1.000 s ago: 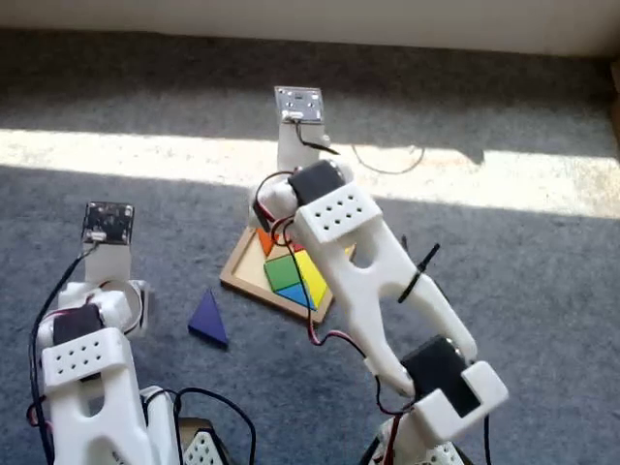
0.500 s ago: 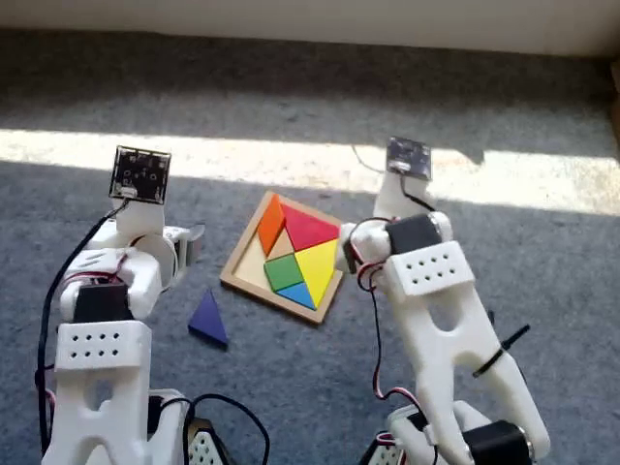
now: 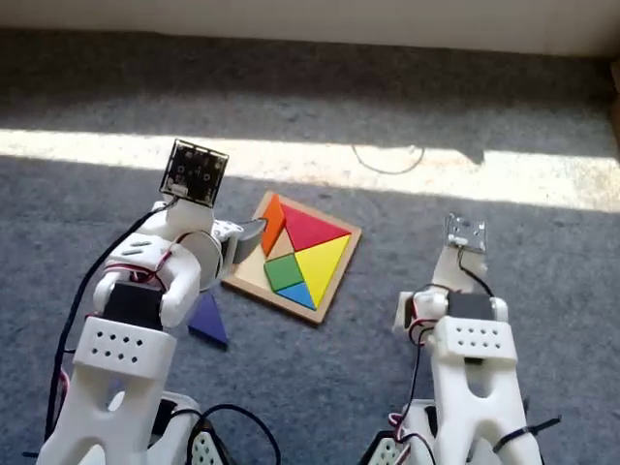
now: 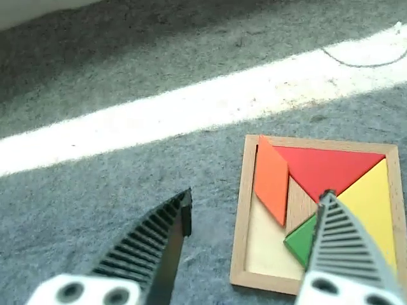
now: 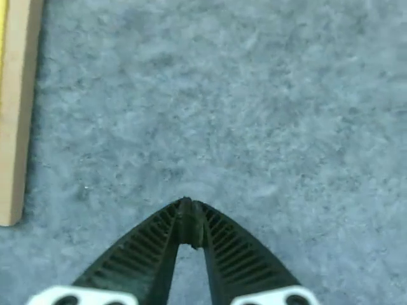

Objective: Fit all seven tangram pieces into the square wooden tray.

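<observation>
Stage: tray part-filled, 1 loose piece awaiting pickup.
The square wooden tray (image 4: pixel 238 216) lies on the grey carpet (image 3: pixel 542 262) with 5 coloured pieces seated, and bare wood shows in the corner nearest the left arm. The dark blue triangle (image 3: pixel 206 316) lies on the carpet just beside the tray, close against that arm. The left hand (image 4: pixel 256 197) hovers over the tray's rim, fingers wide apart and empty. The right hand (image 5: pixel 186 222), fingers together and empty, sits over carpet off the tray's other side. Judgement: the left hand must shift to the triangle, grip its edges and turn it to suit the gap. A 7th piece, a plain wood triangle, is also seated in the tray. The thin cable (image 3: pixel 387 161) lies well apart, no obstruction.
</observation>
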`<state>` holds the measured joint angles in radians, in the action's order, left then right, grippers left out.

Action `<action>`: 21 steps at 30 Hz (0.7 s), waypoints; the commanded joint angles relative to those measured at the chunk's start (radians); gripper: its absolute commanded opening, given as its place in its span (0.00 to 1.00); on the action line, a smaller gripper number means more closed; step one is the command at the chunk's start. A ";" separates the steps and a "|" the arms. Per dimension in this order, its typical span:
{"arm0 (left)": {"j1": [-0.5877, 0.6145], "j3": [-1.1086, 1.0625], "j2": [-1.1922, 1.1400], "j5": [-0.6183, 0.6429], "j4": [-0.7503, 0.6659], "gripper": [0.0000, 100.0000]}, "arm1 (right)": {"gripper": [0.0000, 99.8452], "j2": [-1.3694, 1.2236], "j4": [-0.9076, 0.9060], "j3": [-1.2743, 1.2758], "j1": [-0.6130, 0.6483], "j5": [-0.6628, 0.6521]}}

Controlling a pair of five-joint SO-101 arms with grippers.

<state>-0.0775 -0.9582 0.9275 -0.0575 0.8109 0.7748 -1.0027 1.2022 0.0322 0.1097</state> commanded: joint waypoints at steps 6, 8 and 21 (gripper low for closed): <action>-0.061 0.114 -0.002 0.005 -0.018 0.29 | 0.01 0.094 0.191 0.193 -0.045 -0.017; -0.061 0.134 -0.044 0.003 -0.020 0.29 | 0.01 0.110 0.191 0.206 -0.047 -0.018; -0.061 0.495 -0.679 0.009 -0.017 0.29 | 0.01 0.125 0.191 0.219 -0.047 -0.018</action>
<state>-0.1220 -0.5992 0.3859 -0.0575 0.8109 0.8838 -0.8278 1.4246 -0.0015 0.1005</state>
